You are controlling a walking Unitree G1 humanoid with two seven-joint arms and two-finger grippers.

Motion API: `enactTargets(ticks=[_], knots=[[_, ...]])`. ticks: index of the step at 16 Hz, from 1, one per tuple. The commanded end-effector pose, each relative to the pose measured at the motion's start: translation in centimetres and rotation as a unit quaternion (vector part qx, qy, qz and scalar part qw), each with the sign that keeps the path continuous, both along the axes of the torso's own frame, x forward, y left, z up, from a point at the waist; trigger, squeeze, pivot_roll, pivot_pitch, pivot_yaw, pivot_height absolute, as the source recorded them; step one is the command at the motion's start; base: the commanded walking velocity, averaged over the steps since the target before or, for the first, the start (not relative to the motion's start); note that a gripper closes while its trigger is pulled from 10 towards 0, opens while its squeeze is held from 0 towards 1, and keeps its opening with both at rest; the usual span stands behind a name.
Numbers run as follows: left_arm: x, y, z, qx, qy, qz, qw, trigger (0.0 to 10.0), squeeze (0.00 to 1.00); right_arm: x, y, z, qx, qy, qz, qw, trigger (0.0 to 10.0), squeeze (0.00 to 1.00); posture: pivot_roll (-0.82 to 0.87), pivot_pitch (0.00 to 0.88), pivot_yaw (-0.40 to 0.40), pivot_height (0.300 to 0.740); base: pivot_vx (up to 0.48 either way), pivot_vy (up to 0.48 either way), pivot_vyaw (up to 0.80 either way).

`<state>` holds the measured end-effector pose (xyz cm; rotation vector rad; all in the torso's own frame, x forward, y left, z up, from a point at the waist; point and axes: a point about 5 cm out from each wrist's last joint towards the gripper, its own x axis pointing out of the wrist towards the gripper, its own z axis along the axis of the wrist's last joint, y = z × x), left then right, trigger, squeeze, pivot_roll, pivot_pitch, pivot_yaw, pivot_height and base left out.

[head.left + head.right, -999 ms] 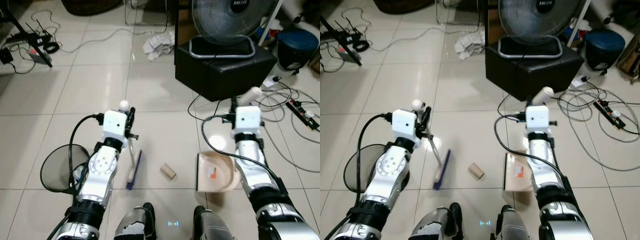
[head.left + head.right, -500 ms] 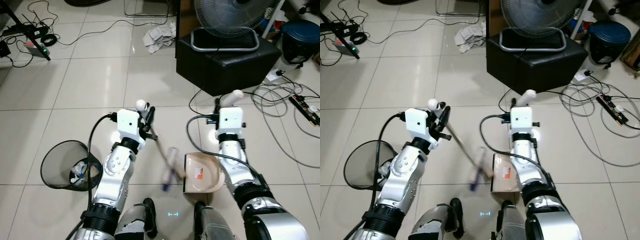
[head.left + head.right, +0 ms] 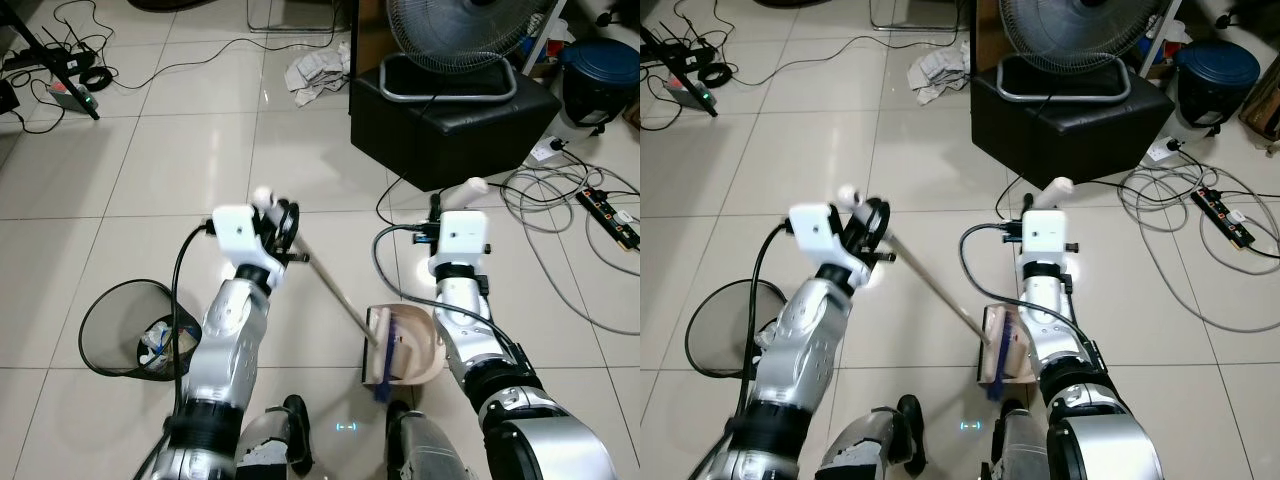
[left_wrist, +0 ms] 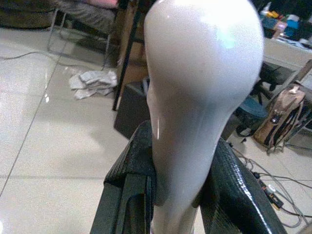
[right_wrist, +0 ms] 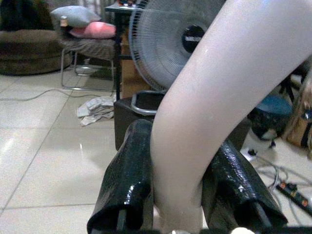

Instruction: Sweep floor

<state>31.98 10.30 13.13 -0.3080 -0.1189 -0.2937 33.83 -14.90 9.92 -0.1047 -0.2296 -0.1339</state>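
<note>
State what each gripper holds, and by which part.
The left gripper is shut on the broom at the rounded top of its handle. The right gripper is shut on the dustpan by its handle.

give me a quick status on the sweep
Left gripper shut on broom handle. Right gripper shut on dustpan handle. Brush head at dustpan mouth. Trash bin beside left arm, cables to the right.

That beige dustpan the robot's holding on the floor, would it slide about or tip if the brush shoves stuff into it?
Probably it would stay put. The dustpan looks like light, thin plastic lying flat on glossy tile, so loose it might skate. But the right pincer is clamped on its handle, which should brace it. The brush already presses at its mouth, and the pan looks level.
</note>
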Motion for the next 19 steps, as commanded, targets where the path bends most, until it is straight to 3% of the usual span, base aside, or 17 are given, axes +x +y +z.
enactTargets(ticks=[1, 5, 6, 7, 8, 10, 12, 16, 17, 19], knots=[[0.6, 0.6, 0.8, 0.004, -0.024, -0.001, 1.0, 10.0, 0.0, -0.1, 0.0, 0.0, 0.064, -0.008, 0.001, 0.998, 10.0, 0.0, 0.05, 0.183, 0.102, 0.74, 0.0, 0.0, 0.0], [1.8, 1.8, 1.5, 0.051, -0.046, -0.01, 0.998, 10.0, 0.0, -0.4, -1.2, -0.2, 0.085, -0.012, 0.0, 0.996, 10.0, 0.0, 0.05, 0.146, 0.093, 0.74, 0.0, 0.0, 0.0], [2.2, 2.6, 2.0, 0.086, -0.063, 0.0, 0.994, 10.0, 0.0, -0.5, -1.4, -0.3, 0.089, -0.01, -0.001, 0.996, 10.0, 0.0, 0.04, 0.134, 0.098, 0.74, 0.0, 0.0, 0.0], [2.8, 3.8, 3.1, 0.133, -0.089, 0.007, 0.987, 10.0, 0.0, -0.6, -1.8, -0.4, 0.093, -0.007, 0.001, 0.996, 10.0, 0.0, 0.04, 0.114, 0.096, 0.74, 0.0, 0.0, 0.0], [3.1, 5.1, 4.0, 0.15, -0.108, 0.018, 0.983, 10.0, 0.0, -0.7, -2.0, -0.5, 0.095, -0.008, 0.004, 0.995, 10.0, 0.0, 0.04, 0.102, 0.095, 0.74, 0.0, 0.0, 0.0], [3.9, 8.8, 6.5, 0.172, -0.141, 0.066, 0.973, 10.0, 0.0, -1.1, -2.6, -0.7, 0.098, -0.011, 0.009, 0.995, 10.0, 0.0, 0.05, 0.079, 0.092, 0.74, 0.0, 0.0, 0.0], [4.2, 11.5, 7.4, 0.185, -0.145, 0.106, 0.966, 10.0, 0.0, -1.4, -3.3, -1.0, 0.096, -0.008, 0.009, 0.995, 10.0, 0.0, 0.05, 0.065, 0.089, 0.74, 0.0, 0.0, 0.0], [3.8, 11.4, 4.6, 0.203, -0.107, 0.095, 0.969, 10.0, 0.0, -1.6, -3.9, -0.8, 0.1, -0.013, 0.018, 0.995, 10.0, 0.0, 0.04, 0.055, 0.094, 0.74, 0.0, 0.0, 0.0], [3.0, 11.0, 2.4, 0.203, -0.08, 0.09, 0.972, 10.0, 0.0, -1.6, -4.0, -0.3, 0.12, -0.017, 0.03, 0.992, 10.0, 0.0, 0.02, 0.048, 0.101, 0.74, 0.0, 0.0, 0.0], [1.7, 10.9, 0.1, 0.192, -0.052, 0.095, 0.975, 10.0, 0.0, -1.8, -4.1, 1.3, 0.108, -0.043, 0.042, 0.992, 10.0, 0.0, 0.0, 0.038, 0.109, 0.74, 0.0, 0.0, 0.0]])
